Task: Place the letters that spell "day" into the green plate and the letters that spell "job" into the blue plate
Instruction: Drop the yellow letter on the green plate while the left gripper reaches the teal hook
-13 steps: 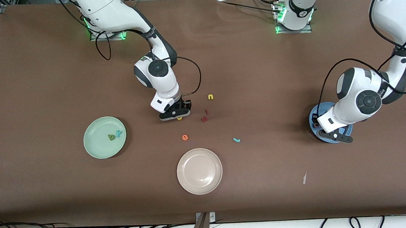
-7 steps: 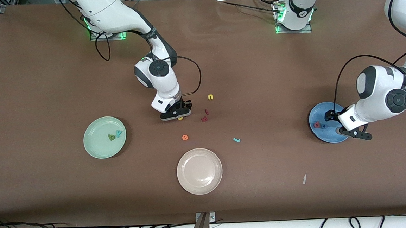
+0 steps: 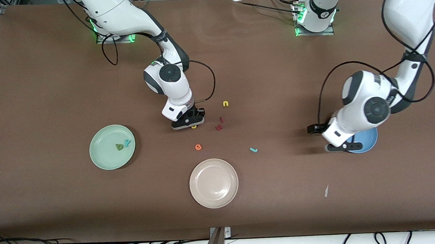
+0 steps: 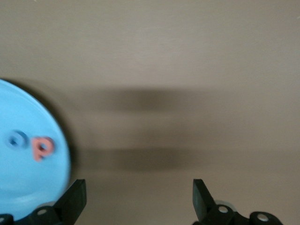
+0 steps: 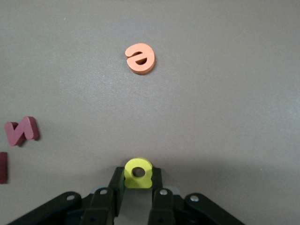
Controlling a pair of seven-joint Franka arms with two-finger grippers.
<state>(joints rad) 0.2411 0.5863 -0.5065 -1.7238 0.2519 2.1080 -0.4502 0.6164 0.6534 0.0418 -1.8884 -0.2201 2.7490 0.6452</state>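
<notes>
My right gripper is down at the table near its middle, shut on the yellow d. The green plate holds the dark green a and the teal y. The teal j lies on the bare table. My left gripper hangs open and empty over the table at the edge of the blue plate. The blue o and pinkish-red b lie in that plate; the arm hides them in the front view.
A beige-white plate stands nearer the front camera than the letters. Around my right gripper lie an orange e, a yellow u and dark red letters.
My left gripper has opened, left the o in the blue plate and swung off the plate toward the right arm's end. My right gripper has shut on the yellow d.
</notes>
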